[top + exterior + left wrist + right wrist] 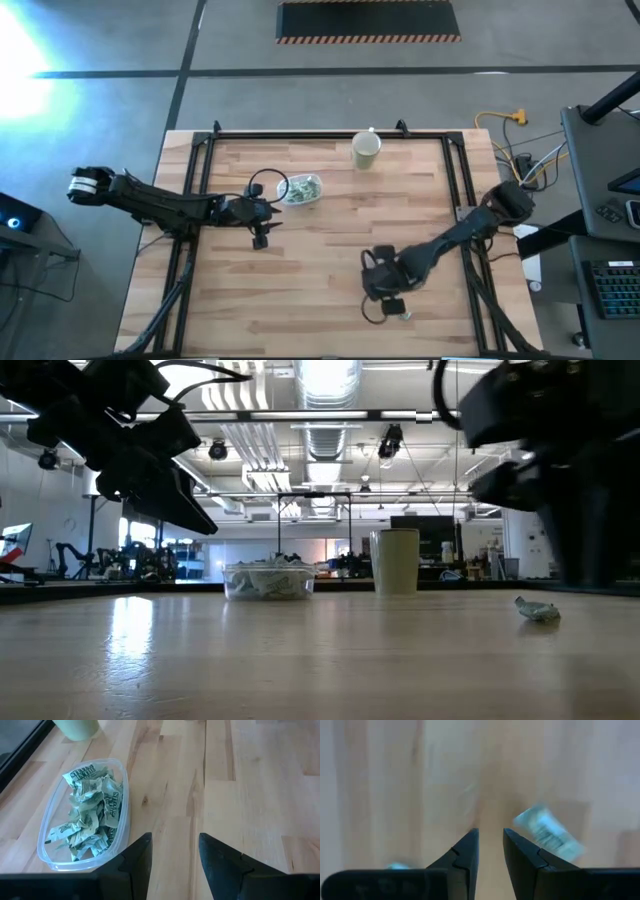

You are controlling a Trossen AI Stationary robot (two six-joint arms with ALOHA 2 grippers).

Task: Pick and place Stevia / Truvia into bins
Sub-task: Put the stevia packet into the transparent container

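A clear plastic tub (301,190) sits on the wooden table (330,260), toward the far edge and left of its middle. It is heaped with crumpled pale green and white sweetener sachets (92,810). Two more loose sachets lie on the bare wood near the front edge, right of centre, just beside the right gripper (392,306). In the right wrist view that gripper's fingers (462,857) stand a narrow gap apart with nothing between them, and the sachets lie off to either side. The left gripper (262,240) hovers near the tub, on its front-left side, its fingers (137,860) apart and empty. A beige cup (366,149) stands at the far edge.
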